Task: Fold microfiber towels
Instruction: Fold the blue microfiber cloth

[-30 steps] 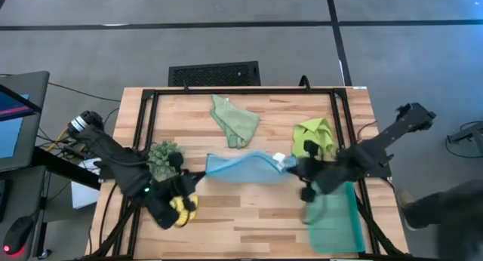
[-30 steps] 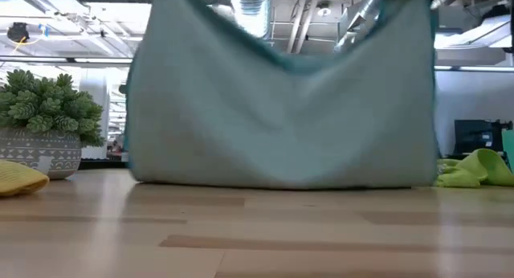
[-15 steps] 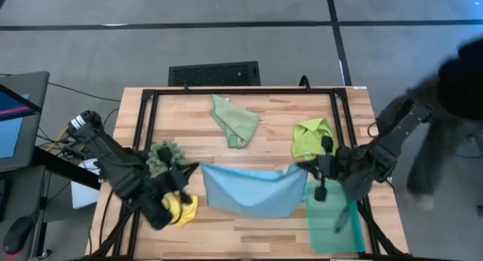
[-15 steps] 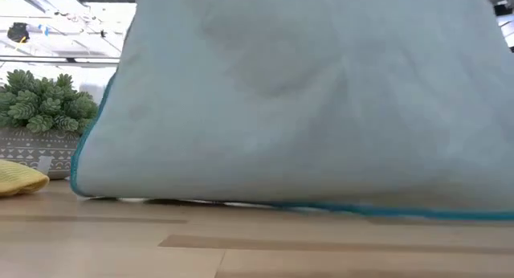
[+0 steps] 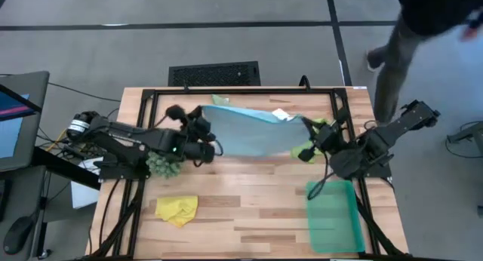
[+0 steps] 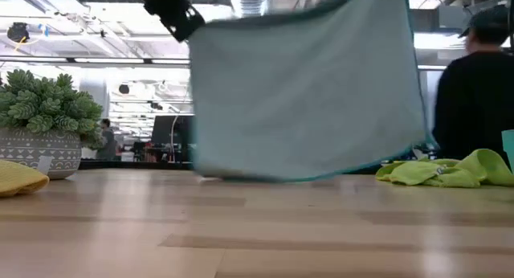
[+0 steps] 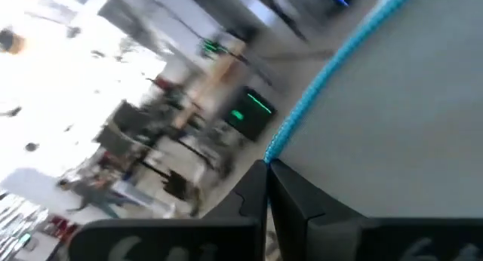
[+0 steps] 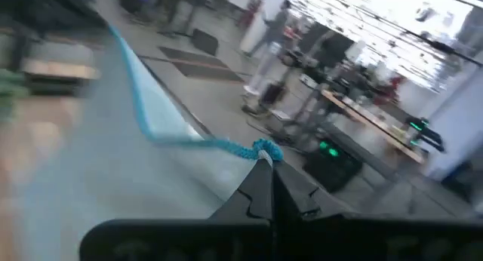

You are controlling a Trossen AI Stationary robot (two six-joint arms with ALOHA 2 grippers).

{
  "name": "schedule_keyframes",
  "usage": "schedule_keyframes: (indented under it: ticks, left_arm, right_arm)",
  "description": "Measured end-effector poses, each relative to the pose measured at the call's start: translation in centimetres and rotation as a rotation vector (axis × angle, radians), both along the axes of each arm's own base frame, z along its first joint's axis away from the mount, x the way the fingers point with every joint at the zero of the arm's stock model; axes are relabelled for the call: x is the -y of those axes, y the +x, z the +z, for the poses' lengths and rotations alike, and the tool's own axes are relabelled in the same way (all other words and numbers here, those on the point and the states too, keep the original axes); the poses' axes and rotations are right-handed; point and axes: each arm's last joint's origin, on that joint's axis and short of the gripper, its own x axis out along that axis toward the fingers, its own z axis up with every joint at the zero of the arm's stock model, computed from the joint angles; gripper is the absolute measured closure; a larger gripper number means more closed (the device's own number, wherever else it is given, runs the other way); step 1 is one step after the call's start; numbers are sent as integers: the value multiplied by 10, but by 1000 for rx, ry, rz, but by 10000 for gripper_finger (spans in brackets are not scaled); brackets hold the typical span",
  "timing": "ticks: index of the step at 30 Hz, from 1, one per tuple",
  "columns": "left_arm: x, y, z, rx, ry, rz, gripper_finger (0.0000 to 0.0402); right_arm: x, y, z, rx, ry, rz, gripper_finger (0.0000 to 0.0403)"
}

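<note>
A light blue microfiber towel [image 5: 253,131] hangs spread between my two grippers over the table's far half; in the low view the same towel [image 6: 309,85] is a wide sheet. My left gripper [image 5: 210,133] is shut on its left top corner and my right gripper [image 5: 305,127] on its right top corner. A yellow towel [image 5: 177,210] lies crumpled at the near left. A lime green towel [image 5: 315,131] lies bunched behind my right gripper. Only a tip of a sage green towel [image 5: 217,101] shows past the blue one. My left gripper pinches the towel's corner [image 7: 273,157] on its teal-stitched hem between two shut fingers, coming roughly level from the table's left. The cloth hangs below. My right gripper pinches the opposite top corner [image 8: 263,150] at its fingertips, coming roughly level from the right. The top hem sags a little between the grippers.
A dark-green spiky plant [image 5: 162,164] in a patterned pot [image 6: 40,153] stands under my left arm. A teal tray [image 5: 336,216] lies at the near right. A person [image 5: 423,27] in dark clothes passes beyond the table's far right corner.
Both grippers have carried the blue towel from the table's middle toward its far edge, turning at the wrists. My left gripper has gone from beside the yellow towel past the plant. The towel first swung out toward the near edge, then back, and now hangs spread.
</note>
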Motion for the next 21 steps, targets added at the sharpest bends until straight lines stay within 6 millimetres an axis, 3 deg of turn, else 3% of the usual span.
schedule_keyframes:
  ticks: [4,8,11,15,21]
  left_arm:
    - [-9,21,-12,-118,-132,-240,401]
    - [-12,30,-32,-151,-137,-479,401]
    - [-21,24,-48,-174,-97,-392,401]
    - [-35,14,-60,-184,-89,-233,396]
    - [-43,4,-70,-179,-269,-218,323]
  right_arm:
    - [-22,7,0,-45,89,264,392]
    - [-46,24,-18,-119,236,504,390]
    - [-64,44,-42,-179,334,637,389]
    - [-82,85,-72,-173,390,768,390]
    - [-88,149,-125,-112,522,958,387]
